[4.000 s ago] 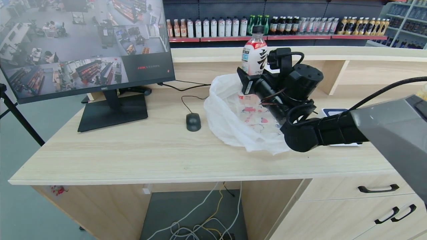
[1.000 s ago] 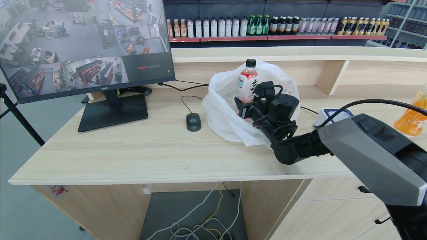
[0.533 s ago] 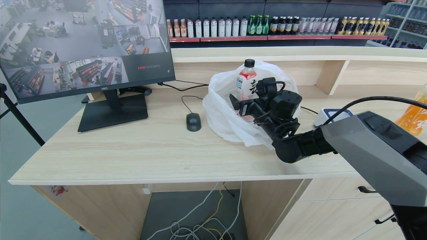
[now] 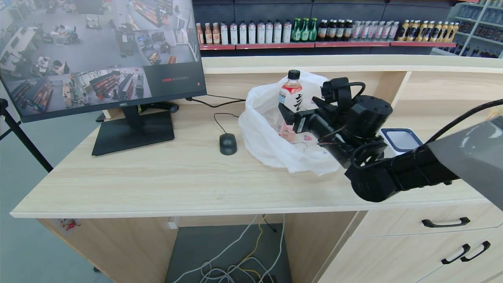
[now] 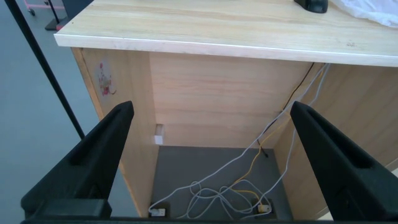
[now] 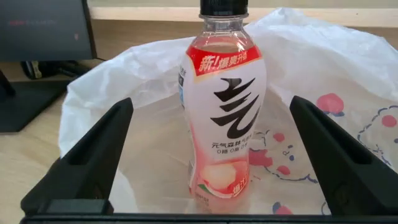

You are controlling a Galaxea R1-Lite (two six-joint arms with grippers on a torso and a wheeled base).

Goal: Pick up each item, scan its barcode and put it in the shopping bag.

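- Standing upright inside the shopping bag [image 4: 267, 147], the pink drink bottle [image 4: 290, 103] sits just above the middle of the head view. Its black cap rises above the bag's rim and its label faces the robot.
- The bag is a white, thin plastic one. It slumps open on the desk [image 4: 177, 177], its walls bunched around the lower half of the bottle, which probably helps prop it up.
- The right gripper [image 4: 304, 108] hovers right of the bottle in the head view with its jaws spread wide. The right wrist view shows one finger on each side of the bottle with clear gaps, so nothing is gripped.
- Judged from that, the bottle has been let go in the bag and this item looks finished. The wide spread would let the arm draw back without knocking the bottle over.
- A scanner [image 4: 399, 139] with a blue-rimmed window sits at centre right, just beside the bag and close to hand for the next barcode.
- A mouse [image 4: 228, 143] lies left of the bag, and a monitor [image 4: 98, 51] fills the upper left.
- The left gripper [image 5: 211, 109] is also spread wide and empty. It hangs low in front of the desk edge, out of the way.
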